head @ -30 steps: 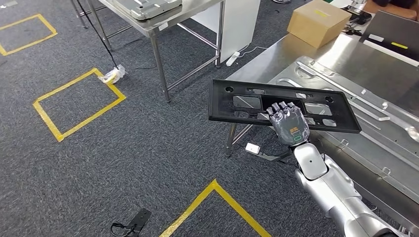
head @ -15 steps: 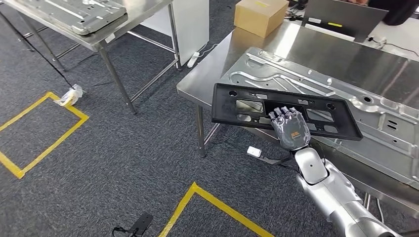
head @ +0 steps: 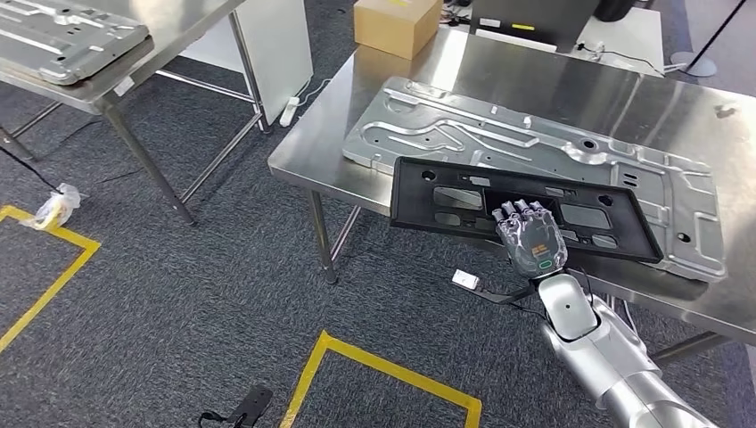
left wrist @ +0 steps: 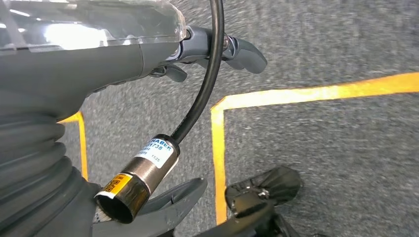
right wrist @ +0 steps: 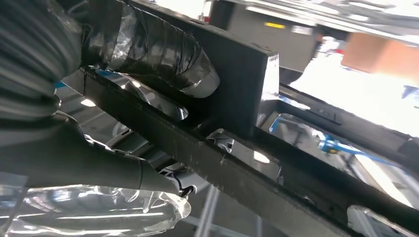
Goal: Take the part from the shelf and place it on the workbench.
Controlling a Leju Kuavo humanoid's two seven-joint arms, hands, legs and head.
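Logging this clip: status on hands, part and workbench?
Right hand grips the flat black plastic frame part, held over the steel workbench edge. Left hand hangs empty above carpet. Large stamped silver metal panel occupies the bench.

Steel workbench carries pressed metal panel, cardboard box.

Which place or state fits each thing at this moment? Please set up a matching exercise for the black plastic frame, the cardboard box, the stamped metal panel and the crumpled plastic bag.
Things:
1. black plastic frame
2. cardboard box
3. stamped metal panel
4. crumpled plastic bag

Places or states:
A. lying on the carpet by the yellow tape
B. lying flat on the steel workbench
C. held by the right hand above the workbench's near edge
D. standing at the workbench's far corner

Pairs: 1-C, 2-D, 3-B, 4-A
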